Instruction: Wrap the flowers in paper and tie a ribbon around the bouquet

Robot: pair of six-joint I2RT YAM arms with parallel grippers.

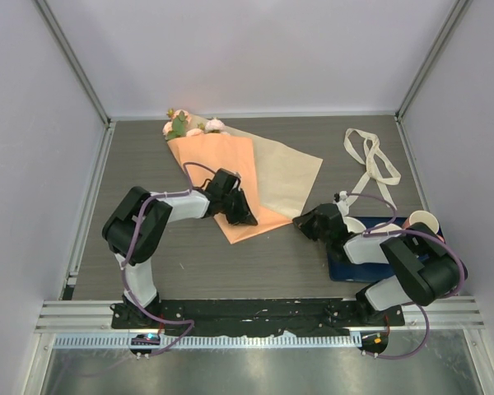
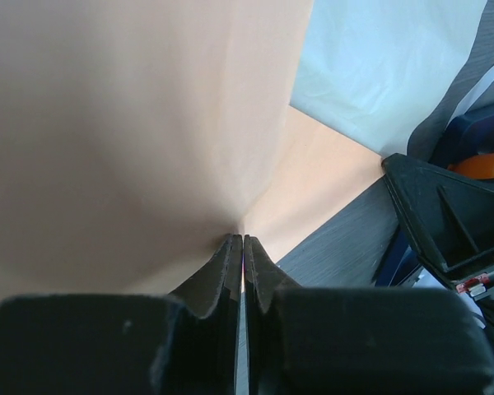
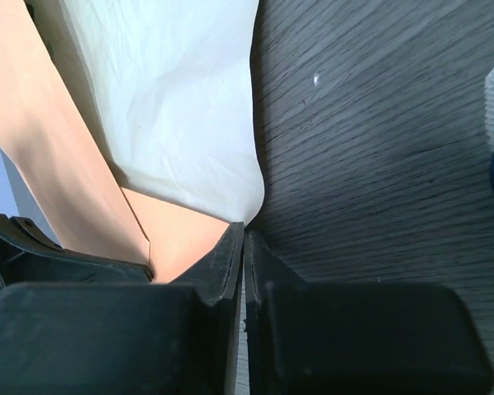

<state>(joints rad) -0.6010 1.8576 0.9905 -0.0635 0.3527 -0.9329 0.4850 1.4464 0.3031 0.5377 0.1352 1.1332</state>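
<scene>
Step in hand: we judge that we are midway through the wrap, with one side of the sheet folded over and the other still to come across.
Flowers: the flowers [image 1: 189, 126] lie at the far end of the desk [image 1: 189, 263]. Their blooms poke out past the sheet's far edge and the stems are hidden under the fold.
Paper: the paper [image 1: 222, 160] lies slantwise. Its left part is turned over and shows orange, and its right part lies flat and shows beige.
Left hand: the left hand [image 1: 251, 220] has its jaws pressed together at the near end of the orange flap. The sheet puckers toward the tips, so we read it as a pinch that keeps the fold from springing open.
Right hand: the right hand [image 1: 298, 224] has its jaws together at the sheet's near corner, just beside the left. The corner seems nipped between them, likely so we can draw the beige side across.
Ribbon: the ribbon [image 1: 370, 156] lies in loose loops at the far right, well apart from the sheet. It is kept clear until the cone is formed.
Risk: thin paper held at two close points may crease or tear if we pull unevenly.
</scene>
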